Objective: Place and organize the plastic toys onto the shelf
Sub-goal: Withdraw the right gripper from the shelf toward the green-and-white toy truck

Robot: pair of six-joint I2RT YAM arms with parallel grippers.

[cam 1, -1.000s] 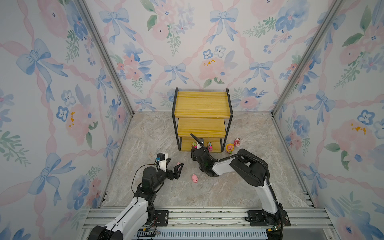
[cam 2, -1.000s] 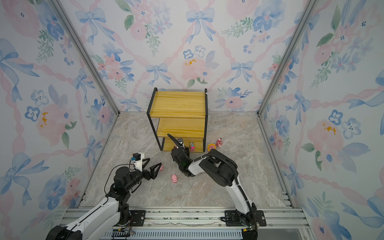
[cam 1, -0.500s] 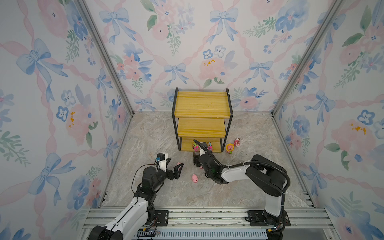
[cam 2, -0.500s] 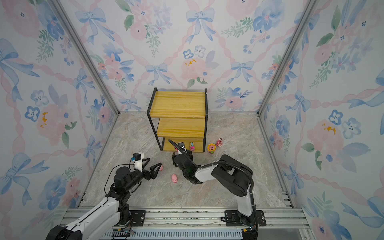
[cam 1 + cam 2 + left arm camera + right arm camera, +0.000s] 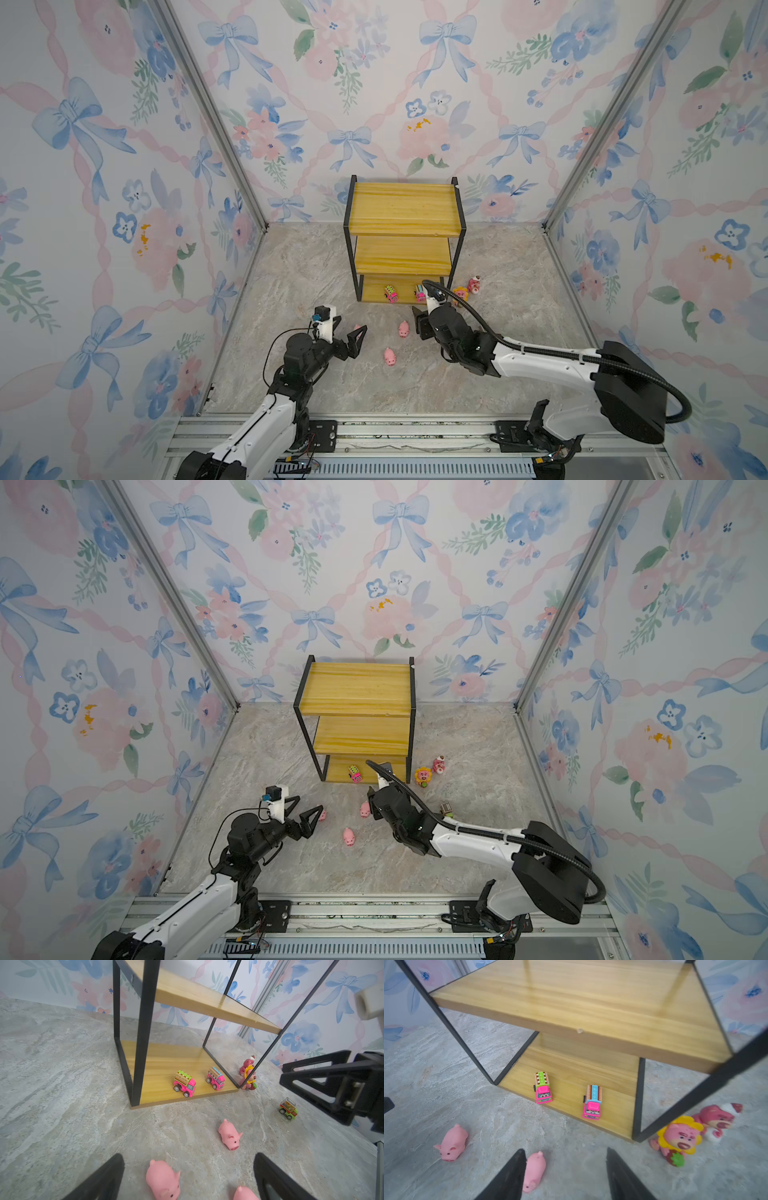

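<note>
Since a second ago the right gripper (image 5: 417, 322) has pulled back from the front of the shelf (image 5: 401, 208) toward the lower centre of both top views, and its arm now lies low, stretched toward the lower right. The retreat uncovers a pig (image 5: 403, 329) that the arm hid before. The left gripper (image 5: 352, 323) has not moved.

The right gripper's jaws stand apart with nothing clamped. In the right wrist view that pig lies just beside one finger (image 5: 508, 1176) — contact cannot be told. The left gripper is also spread wide and holds nothing; a second pig (image 5: 163, 1180) lies loose between its fingers. A third pig (image 5: 389, 356) lies between the two grippers, lower in the frame.

The shelf's bottom board holds two pink trucks near its front edge — the green-roofed truck (image 5: 390, 294) and, apart to its right, the blue-roofed truck (image 5: 419, 295).

On the floor (image 5: 299, 274) just right of the shelf's front right post stand the sunflower bear (image 5: 423, 776) and the second bear (image 5: 439, 764). The green vehicle (image 5: 447, 810) sits below them, beside the right arm. Open floor runs left of the shelf and along the bottom of the frame.
</note>
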